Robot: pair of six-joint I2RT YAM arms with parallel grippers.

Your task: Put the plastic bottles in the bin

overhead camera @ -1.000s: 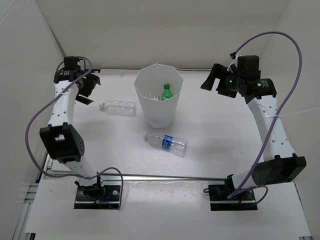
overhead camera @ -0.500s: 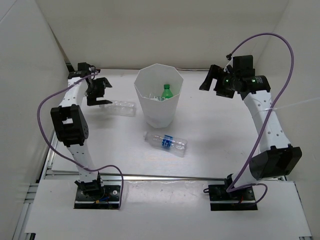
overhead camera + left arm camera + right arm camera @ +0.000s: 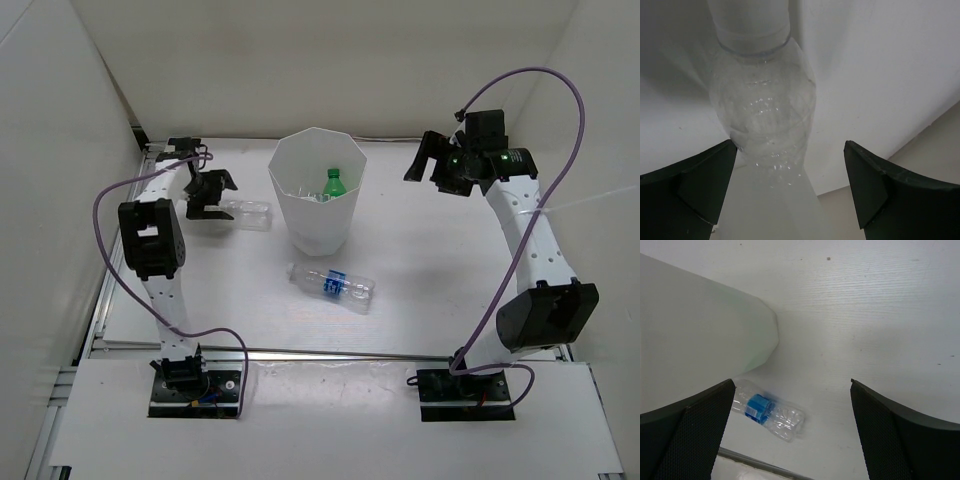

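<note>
The left tool (image 3: 212,196) has swung down to the clear unlabelled bottle (image 3: 247,212) lying on the bench (image 3: 430,270) left of the bin (image 3: 320,228), jaws spread either side, not yet pinching. The right tool (image 3: 428,165) hangs spread, empty. Pickup looks imminent.

Seen from above, a white faceted bin (image 3: 320,225) stands at upper centre on a white table (image 3: 430,270), and a green bottle (image 3: 334,182) shows inside it next to a glimpse of clear plastic. A clear bottle with no label (image 3: 248,211) lies just left of the bin, and a clear bottle with a blue label (image 3: 332,285) lies below it, near the middle of the frame. Both arms are white with black joints and trail purple cables (image 3: 545,69); the left gripper (image 3: 208,195) and right gripper (image 3: 428,160) are black, and a small green light (image 3: 455,157) glows at upper right.
</note>
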